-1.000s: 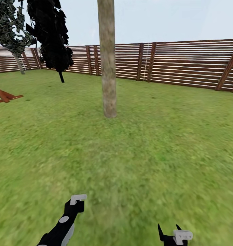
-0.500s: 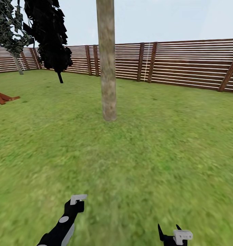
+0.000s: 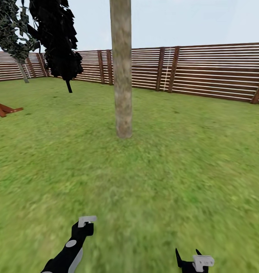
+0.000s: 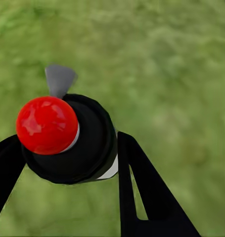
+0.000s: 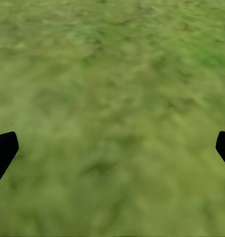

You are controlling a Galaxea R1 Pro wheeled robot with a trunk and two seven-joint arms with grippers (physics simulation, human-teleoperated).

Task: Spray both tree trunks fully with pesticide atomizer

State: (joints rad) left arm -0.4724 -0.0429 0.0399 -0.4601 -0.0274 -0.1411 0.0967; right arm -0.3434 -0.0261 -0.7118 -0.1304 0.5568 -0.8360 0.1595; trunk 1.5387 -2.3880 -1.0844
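One tree trunk (image 3: 122,72) sits larger than a second ago, you're closing in | left gripper (image 4: 67,148) clamps the pesticide atomizer (image 4: 67,138) | right gripper (image 5: 112,148) spread, empty.

1. head view looks forward and down over the blurry green grass lawn (image 3: 175,170) toward a thick pale mottled tree trunk (image 3: 122,76).
2. both wrist views face down, close above that same lawn (image 4: 181,59) (image 5: 112,98).

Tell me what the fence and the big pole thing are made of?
The brown horizontal-slat fence looks like stained wood: reddish boards with thicker posts. The thick pale grey-tan mottled trunk looks like smooth, matte tree bark, blotchy in colour. Both are simulator renders, so that is only how they appear.
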